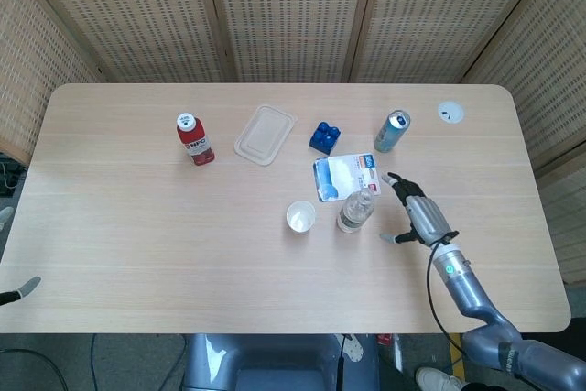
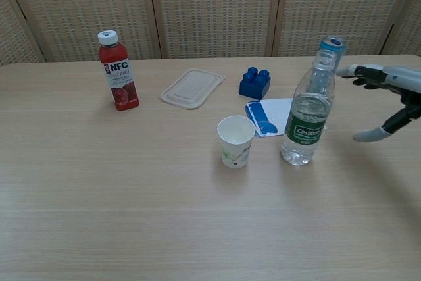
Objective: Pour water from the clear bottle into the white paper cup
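Observation:
The clear bottle (image 1: 355,211) (image 2: 307,115) stands upright and uncapped on the table, partly filled with water, with a green label. The white paper cup (image 1: 300,217) (image 2: 235,141) stands upright just left of it. My right hand (image 1: 419,217) (image 2: 387,101) hovers to the right of the bottle, apart from it, fingers spread and holding nothing. My left hand is out of both views apart from a grey tip at the head view's lower left edge.
A blue-and-white packet (image 1: 344,176) lies behind the bottle. A blue toy block (image 1: 322,137), a drink can (image 1: 391,131), a clear lid (image 1: 265,135) and a red juice bottle (image 1: 194,139) stand farther back. A white disc (image 1: 450,113) sits at the far right.

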`<state>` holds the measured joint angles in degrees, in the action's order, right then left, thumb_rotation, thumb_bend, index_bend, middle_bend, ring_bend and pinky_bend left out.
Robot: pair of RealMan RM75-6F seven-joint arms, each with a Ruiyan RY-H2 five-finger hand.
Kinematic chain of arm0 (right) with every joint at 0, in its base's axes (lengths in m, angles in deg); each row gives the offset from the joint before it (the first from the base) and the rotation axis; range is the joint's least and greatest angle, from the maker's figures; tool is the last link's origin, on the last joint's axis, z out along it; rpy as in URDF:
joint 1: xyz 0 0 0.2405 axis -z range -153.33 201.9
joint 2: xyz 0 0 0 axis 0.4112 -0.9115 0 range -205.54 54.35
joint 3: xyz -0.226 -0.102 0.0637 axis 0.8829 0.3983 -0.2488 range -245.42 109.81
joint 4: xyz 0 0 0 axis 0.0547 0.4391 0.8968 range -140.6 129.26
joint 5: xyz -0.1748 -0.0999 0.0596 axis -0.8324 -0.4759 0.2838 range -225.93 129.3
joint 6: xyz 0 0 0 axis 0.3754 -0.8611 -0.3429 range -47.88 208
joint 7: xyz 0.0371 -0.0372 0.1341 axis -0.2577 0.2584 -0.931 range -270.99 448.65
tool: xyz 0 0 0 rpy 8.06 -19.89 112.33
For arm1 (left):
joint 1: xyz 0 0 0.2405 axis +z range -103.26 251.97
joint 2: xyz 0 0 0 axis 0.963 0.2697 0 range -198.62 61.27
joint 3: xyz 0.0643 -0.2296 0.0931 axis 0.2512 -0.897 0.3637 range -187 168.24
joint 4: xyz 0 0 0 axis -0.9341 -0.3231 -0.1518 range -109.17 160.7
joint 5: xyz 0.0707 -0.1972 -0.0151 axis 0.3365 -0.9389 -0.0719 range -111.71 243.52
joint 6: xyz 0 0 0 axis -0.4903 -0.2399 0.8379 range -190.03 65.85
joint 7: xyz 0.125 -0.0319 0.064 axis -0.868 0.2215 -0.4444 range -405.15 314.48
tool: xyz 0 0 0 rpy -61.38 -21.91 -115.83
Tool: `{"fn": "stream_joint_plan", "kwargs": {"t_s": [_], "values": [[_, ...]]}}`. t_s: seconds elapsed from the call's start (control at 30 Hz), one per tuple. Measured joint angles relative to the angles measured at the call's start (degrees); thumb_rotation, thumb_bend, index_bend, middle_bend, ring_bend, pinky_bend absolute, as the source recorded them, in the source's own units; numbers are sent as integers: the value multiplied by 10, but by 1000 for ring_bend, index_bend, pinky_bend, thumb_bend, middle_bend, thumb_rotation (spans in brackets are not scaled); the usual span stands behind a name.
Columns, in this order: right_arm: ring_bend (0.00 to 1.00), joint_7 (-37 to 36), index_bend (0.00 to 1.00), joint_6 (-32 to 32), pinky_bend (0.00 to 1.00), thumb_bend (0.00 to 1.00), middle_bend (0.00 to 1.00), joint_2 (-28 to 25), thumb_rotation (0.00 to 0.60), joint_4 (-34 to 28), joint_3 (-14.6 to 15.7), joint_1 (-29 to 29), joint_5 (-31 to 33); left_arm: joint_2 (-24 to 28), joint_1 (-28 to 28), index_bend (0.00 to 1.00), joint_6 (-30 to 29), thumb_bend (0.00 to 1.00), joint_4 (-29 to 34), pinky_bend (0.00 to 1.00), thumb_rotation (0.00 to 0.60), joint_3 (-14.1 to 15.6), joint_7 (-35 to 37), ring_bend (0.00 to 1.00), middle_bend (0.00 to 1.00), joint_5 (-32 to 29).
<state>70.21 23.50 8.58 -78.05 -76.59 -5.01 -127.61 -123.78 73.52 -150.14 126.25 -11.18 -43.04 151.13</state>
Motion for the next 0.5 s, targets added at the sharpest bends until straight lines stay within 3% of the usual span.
{"fn": "stream_joint_plan", "kwargs": {"t_s": [0.17,0.5], "values": [[0,84,0,-73,0,0,0,-69,600,-39,25,43,-21,-6,5,0,-13,78,-4,0,600,3,-9,0,0,14],[0,135,0,-283,0,0,0,-99,600,-42,55,139,-95,-18,10,0,-24,77,-6,0,600,10,-31,0,0,31]]}}
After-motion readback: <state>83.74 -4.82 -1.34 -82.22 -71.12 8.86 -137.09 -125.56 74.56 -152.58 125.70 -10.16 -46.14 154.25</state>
